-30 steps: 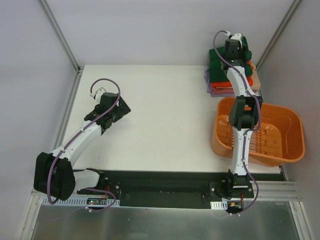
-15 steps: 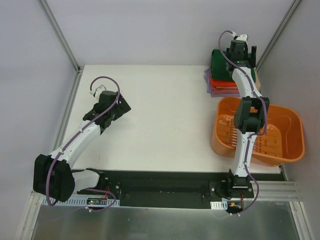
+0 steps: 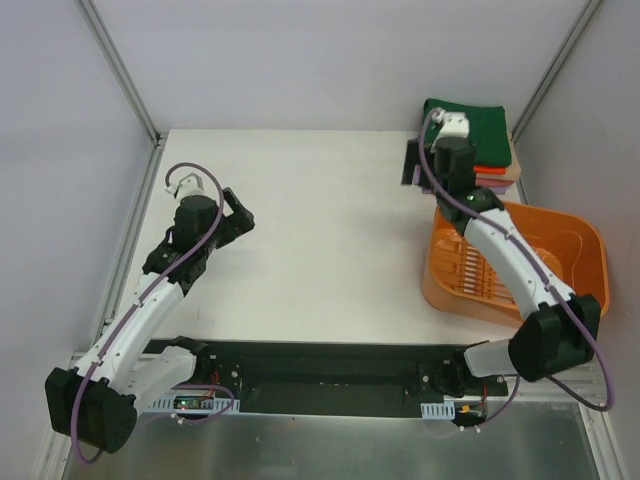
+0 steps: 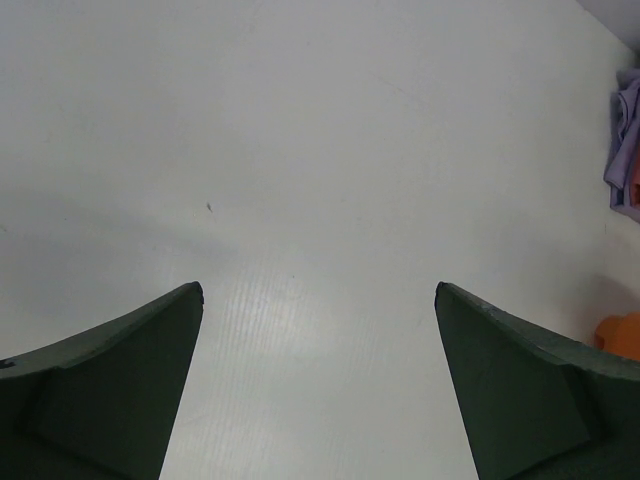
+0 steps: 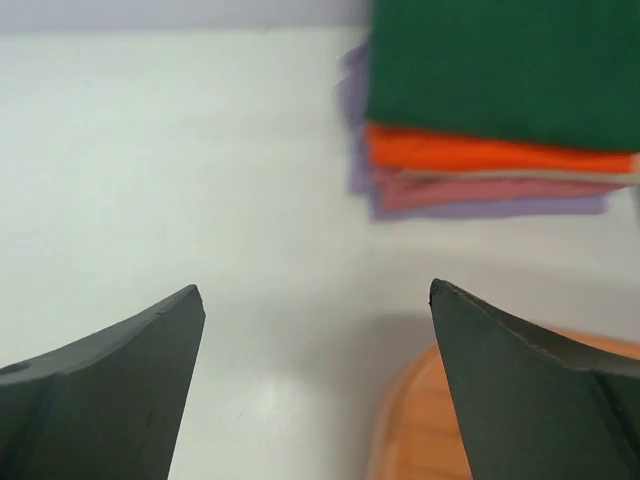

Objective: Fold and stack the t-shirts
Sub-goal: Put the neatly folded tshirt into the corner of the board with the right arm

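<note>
Green t-shirt (image 5: pixel 500 75) tops folded stack (image 5: pixel 480 185), ahead-right of right jaws. Left jaws and right jaws wide open, empty. Task looks finished.

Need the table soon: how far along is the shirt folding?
Done: the green shirt lies folded atop the stack, over the orange shirt and lavender shirt. In hand: nothing; the left gripper and right gripper are both open and empty. Left: apparently nothing; no loose shirt shows on the table or in the basket.
</note>
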